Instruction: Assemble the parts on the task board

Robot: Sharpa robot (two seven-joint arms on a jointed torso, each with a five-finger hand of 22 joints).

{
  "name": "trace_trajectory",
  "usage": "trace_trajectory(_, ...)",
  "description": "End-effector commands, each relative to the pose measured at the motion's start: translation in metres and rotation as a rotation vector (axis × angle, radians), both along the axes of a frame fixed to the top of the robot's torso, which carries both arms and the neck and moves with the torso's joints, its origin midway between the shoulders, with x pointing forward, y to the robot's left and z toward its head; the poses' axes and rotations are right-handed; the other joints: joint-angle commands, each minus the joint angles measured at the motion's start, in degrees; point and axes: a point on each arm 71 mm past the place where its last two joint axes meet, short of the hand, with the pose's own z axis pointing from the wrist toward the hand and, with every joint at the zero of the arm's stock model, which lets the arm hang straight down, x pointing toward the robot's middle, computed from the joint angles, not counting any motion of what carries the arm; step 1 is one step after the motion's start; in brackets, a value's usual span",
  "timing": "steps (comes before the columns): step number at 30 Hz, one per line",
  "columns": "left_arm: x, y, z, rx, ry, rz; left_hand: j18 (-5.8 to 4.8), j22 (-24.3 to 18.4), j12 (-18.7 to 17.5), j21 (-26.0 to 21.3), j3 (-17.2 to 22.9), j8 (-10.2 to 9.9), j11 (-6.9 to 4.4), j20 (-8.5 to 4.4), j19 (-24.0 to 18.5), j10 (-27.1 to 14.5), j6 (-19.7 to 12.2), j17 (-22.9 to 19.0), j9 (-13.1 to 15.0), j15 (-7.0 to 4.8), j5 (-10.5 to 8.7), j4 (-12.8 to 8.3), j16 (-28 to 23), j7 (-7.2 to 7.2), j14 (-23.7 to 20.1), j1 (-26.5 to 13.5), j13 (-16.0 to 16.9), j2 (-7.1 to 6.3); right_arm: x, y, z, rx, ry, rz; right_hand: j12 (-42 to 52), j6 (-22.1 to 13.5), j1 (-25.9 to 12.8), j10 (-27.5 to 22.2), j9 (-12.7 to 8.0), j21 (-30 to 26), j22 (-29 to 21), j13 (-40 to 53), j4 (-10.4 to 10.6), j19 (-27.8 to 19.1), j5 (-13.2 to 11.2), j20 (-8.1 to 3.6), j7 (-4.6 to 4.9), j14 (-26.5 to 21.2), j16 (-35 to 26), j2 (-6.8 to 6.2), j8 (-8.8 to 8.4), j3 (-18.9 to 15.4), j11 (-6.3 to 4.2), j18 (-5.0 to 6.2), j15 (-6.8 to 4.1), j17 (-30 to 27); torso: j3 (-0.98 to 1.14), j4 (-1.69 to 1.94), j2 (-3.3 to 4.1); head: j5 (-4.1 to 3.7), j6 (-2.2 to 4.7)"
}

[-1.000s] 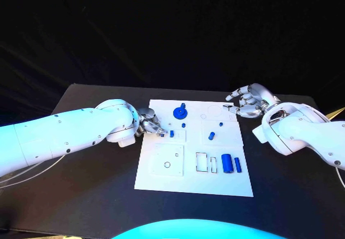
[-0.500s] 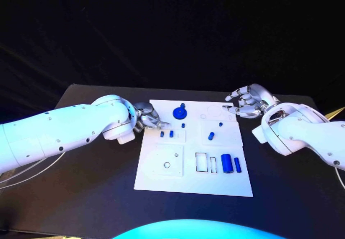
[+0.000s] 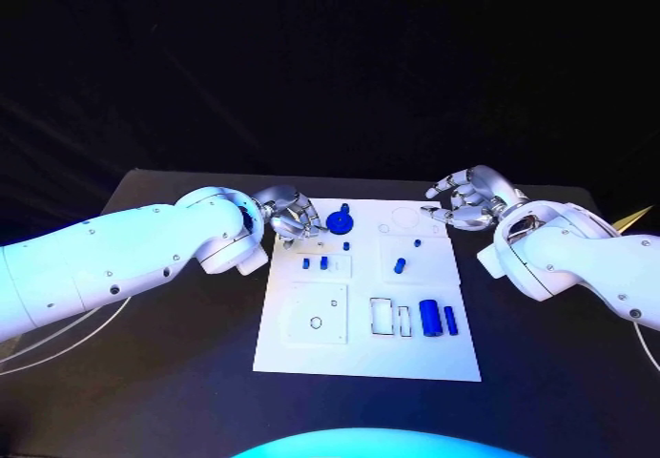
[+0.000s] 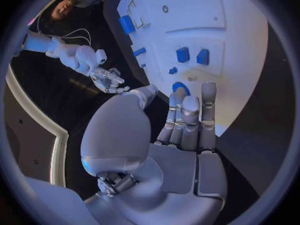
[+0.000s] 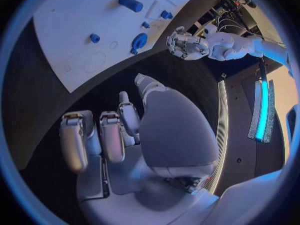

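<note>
The white task board (image 3: 317, 343) lies in the middle of the black table. On it are a round blue part (image 3: 341, 221) at the far edge, two short blue pegs (image 3: 315, 261), a small blue piece (image 3: 399, 265) and a blue cylinder (image 3: 429, 316) beside a blue bar (image 3: 450, 320). My left hand (image 3: 293, 215) hovers at the board's far left corner, just left of the round part (image 4: 179, 86), fingers partly curled and holding nothing. My right hand (image 3: 467, 198) hangs off the board's far right corner, fingers loosely bent and apart, with nothing in it (image 5: 119, 130).
Empty outlined recesses (image 3: 392, 317) sit on the near half of the board, next to a square plate with a small hole (image 3: 317, 322). Bare black table (image 3: 165, 363) surrounds the board. A cable (image 3: 55, 329) trails under my left arm.
My left hand has drawn back from the two pegs toward the board's far left corner, leaving both pegs in plain sight. The right hand has hardly moved.
</note>
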Motion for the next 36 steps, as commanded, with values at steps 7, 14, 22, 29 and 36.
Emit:
trace_trajectory(7, -0.001, -0.042, 0.006, 0.057, -0.388, -0.264, 0.81, -1.8, -11.19, -1.69, 5.04, -5.42, 0.41, 0.58, -2.41, -0.75, 3.32, -8.79, -8.08, 0.5, -0.24, -2.3, -2.81, 0.68, -5.39, 7.33, -12.27, -4.26, 0.0, 0.0, 0.002, 0.013, -0.029, 0.023, -8.19, -0.99, -0.72, -6.57, -0.24, -4.67, 10.42, -8.43, -0.29, 2.53, 0.19, -0.85, -0.06, 3.49, -2.14, -0.39, 1.15, 2.08, -0.31, 0.98, -0.81, 5.25, -0.13, -0.04, 0.03, -0.77, 0.85)
trace_trajectory(14, 0.003, -0.062, -0.004, 0.193, -0.435, -0.358, 1.01, -2.72, -14.07, -2.65, 3.95, -7.54, 0.82, 0.88, -3.8, -1.78, 3.34, -12.51, -10.44, 0.73, -0.32, -2.75, -3.68, 0.35, -7.46, 7.54, -15.52, -5.33, 0.001, 0.001, 0.003, 0.029, -0.048, 0.027, -14.43, -1.34, -0.96, -10.56, -0.36, -11.99, 5.75, -15.21, -0.64, -0.58, 0.23, -1.13, -0.24, 2.16, -5.12, -1.0, 2.25, 3.76, -0.52, 2.58, -1.08, 0.37, -0.08, -0.06, 0.06, -0.91, 1.21)
trace_trajectory(22, 0.008, -0.074, -0.016, 0.325, -0.404, -0.398, 0.71, -1.06, -15.06, -1.56, 2.67, -8.35, 0.83, 0.99, -2.43, -2.03, 4.28, -13.0, -11.61, 0.72, -0.32, -3.01, -2.63, -0.04, -7.15, 7.95, -17.1, -5.24, 0.001, 0.003, 0.004, 0.046, -0.069, 0.033, -28.63, -2.18, -1.81, -17.14, -0.67, -32.91, -7.91, -30.35, -1.3, -7.57, 0.26, -1.49, -0.36, -1.65, -15.17, -2.28, 3.91, 7.24, -0.74, 6.19, -1.41, -12.09, 0.01, -0.24, 0.16, -0.88, 1.32)
trace_trajectory(29, 0.01, -0.076, -0.021, 0.4, -0.366, -0.402, 0.15, 1.93, -15.17, 0.79, 2.24, -9.15, 0.5, 0.8, 0.35, -0.76, 5.94, -11.9, -12.62, 0.48, -0.32, -2.86, -0.41, -0.47, -5.36, 8.09, -18.12, -5.1, 0.002, 0.003, 0.005, 0.052, -0.077, 0.035, -29.82, -2.38, -2.22, -16.93, -0.81, -36.47, -10.4, -32.04, -1.67, -7.85, 0.26, -1.57, -0.39, -2.03, -17.36, -2.56, 4.32, 7.99, -0.77, 6.6, -1.46, -14.02, 0.1, -0.17, 0.25, -1.07, 1.31)
trace_trajectory(36, 0.014, -0.079, -0.025, 0.457, -0.336, -0.399, -0.1, 3.25, -15.32, 1.85, 2.11, -9.78, 0.26, 0.64, 1.47, 0.08, 6.87, -11.42, -13.24, 0.29, -0.3, -2.77, 0.74, -0.69, -4.57, 8.14, -18.75, -5.09, 0.001, 0.003, 0.006, 0.06, -0.088, 0.028, -40.3, -2.86, -3.53, -16.52, -1.23, -61.11, -27.57, -41.75, -2.26, -13.59, 0.27, -1.21, -0.02, -8.64, -37.17, -3.27, 5.38, 10.52, -0.4, 9.64, -1.07, -32.15, 0.08, -0.15, 0.27, -1.1, 1.18)
